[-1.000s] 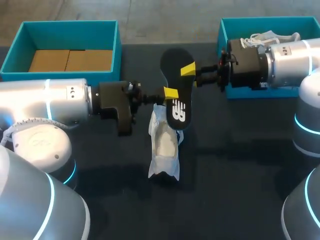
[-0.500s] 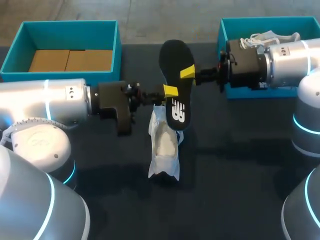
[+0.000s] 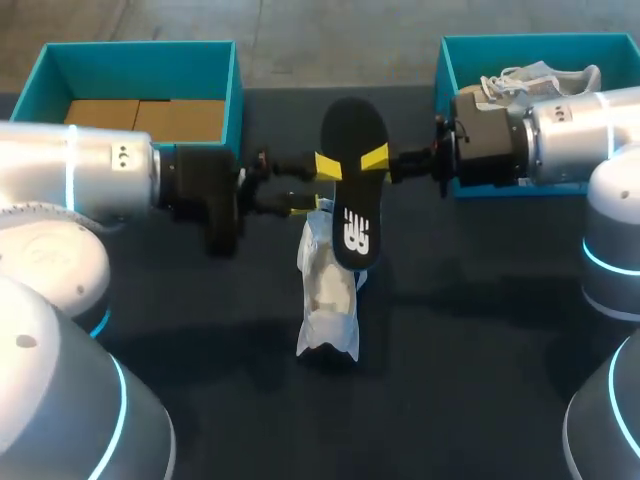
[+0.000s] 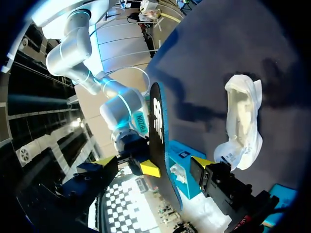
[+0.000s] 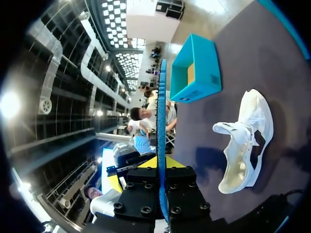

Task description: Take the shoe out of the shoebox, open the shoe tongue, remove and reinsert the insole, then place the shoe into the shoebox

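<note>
Between fingers of the right hand (image 5: 161,166), the insole (image 5: 161,107) shows edge-on.

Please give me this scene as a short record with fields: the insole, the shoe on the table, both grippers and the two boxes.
insole: black, out of the shoe, held up over the table
right gripper: shut on the insole's side edge
left gripper: open, one finger on each side of the insole
shoe: white, on the table, opening upward, no insole inside
left shoebox: teal, only brown cardboard inside
right shoebox: teal, holds a second shoe
</note>
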{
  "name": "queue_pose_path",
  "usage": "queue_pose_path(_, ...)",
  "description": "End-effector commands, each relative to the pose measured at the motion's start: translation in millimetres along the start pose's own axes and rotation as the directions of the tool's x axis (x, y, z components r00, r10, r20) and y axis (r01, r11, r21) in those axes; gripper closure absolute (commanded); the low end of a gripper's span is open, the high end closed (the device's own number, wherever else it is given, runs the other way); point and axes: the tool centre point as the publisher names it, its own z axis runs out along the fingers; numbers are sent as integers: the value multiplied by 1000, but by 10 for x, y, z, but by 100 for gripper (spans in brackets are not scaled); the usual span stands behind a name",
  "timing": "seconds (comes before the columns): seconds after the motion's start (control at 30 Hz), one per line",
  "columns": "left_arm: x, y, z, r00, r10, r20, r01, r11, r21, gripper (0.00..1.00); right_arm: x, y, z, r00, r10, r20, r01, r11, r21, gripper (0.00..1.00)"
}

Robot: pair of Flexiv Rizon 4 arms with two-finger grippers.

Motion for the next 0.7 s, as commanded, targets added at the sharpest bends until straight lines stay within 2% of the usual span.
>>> queue_pose_path(0.03,-58,72,-123,989,-9,-149,23,995,95,0,-72,-3,65,1000,10,16,-10,1000,2,100)
queue_pose_path(0.33,-69,144,-154,929,-24,-369,98,978,183,0,-180,-21,90,997,25,71,-25,1000,2,100)
queue_pose_path(0.47,-63,166,-166,867,-59,-494,180,963,202,0,-202,-22,123,996,25,89,-26,1000,12,100)
queue_pose_path(0.7,-25,159,-199,733,-8,-680,256,930,265,0,-253,-13,186,992,21,125,-24,999,26,100)
